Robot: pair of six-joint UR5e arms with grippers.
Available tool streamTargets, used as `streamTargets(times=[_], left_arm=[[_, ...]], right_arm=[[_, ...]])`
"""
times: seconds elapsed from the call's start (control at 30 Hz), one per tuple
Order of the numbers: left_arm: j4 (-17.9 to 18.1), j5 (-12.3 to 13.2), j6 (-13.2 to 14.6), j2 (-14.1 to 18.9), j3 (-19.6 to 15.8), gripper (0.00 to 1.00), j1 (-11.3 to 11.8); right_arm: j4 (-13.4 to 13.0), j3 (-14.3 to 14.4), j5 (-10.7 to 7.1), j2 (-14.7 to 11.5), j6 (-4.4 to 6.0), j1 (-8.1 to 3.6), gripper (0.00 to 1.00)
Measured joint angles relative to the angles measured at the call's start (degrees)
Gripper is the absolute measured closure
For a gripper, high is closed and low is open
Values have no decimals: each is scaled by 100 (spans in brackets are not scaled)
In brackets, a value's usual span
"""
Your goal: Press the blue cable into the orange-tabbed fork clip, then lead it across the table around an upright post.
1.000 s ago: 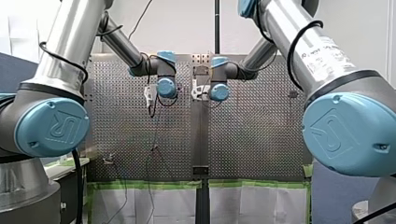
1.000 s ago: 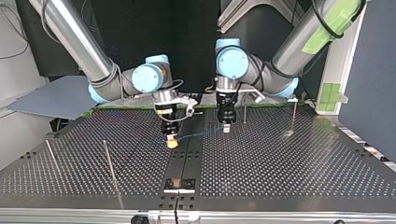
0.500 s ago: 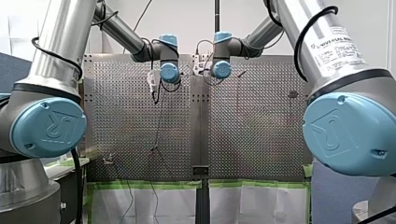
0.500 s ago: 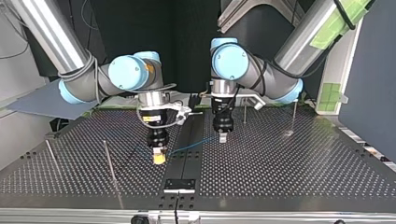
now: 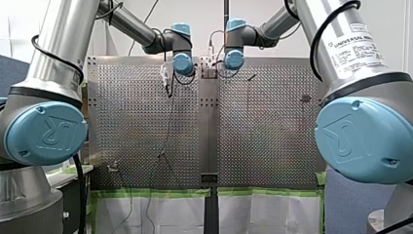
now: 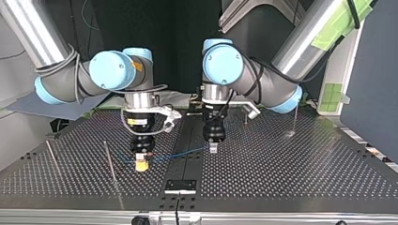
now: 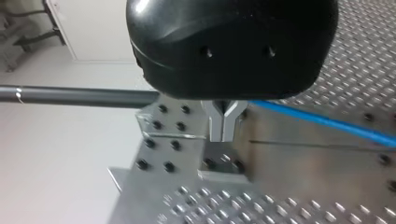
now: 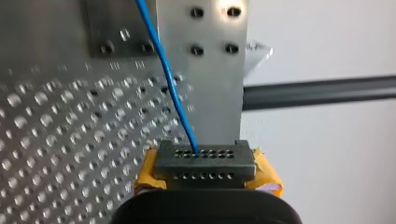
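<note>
The thin blue cable (image 6: 180,153) hangs taut just above the table between my two grippers. In the top view my right gripper (image 6: 141,165), with yellow pads, is shut on one end at the left of the centre strip. My left gripper (image 6: 213,148), black with metal fingers, is shut on the cable to the right of the strip. In the left wrist view the shut fingers (image 7: 219,122) point at the plate and the cable (image 7: 327,123) runs off to one side. In the right wrist view the cable (image 8: 169,88) leads away from the gripper (image 8: 205,161). No orange-tabbed clip shows.
Upright posts stand on the perforated table (image 6: 291,168): a thin one (image 6: 110,161) close to my right gripper, another (image 6: 50,154) further left, and two (image 6: 245,115) (image 6: 295,117) at the back right. A small metal fixture (image 6: 180,185) sits on the centre strip at the near edge.
Both arms have carried the cable toward the top view's near edge. My right gripper has also shifted left, nearer the thin post, so the cable span between the grippers is longer.
</note>
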Motion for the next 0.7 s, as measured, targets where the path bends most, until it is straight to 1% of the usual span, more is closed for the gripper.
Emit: streamTargets(times=[0.2, 0.43, 0.57, 0.7], left_arm=[[-221, 55, -63, -2, 326, 100, -129], [-459, 170, -106, -30, 711, 100, -221], [-612, 255, -108, -155, 907, 100, -254], [-807, 287, -109, -345, 1110, 100, -319]], right_arm=[[150, -3, 116, -126, -20, -89, 100], [229, -3, 137, -252, -16, -212, 100], [292, -3, 140, -279, -7, -288, 100], [359, -3, 140, -315, 6, -371, 100]])
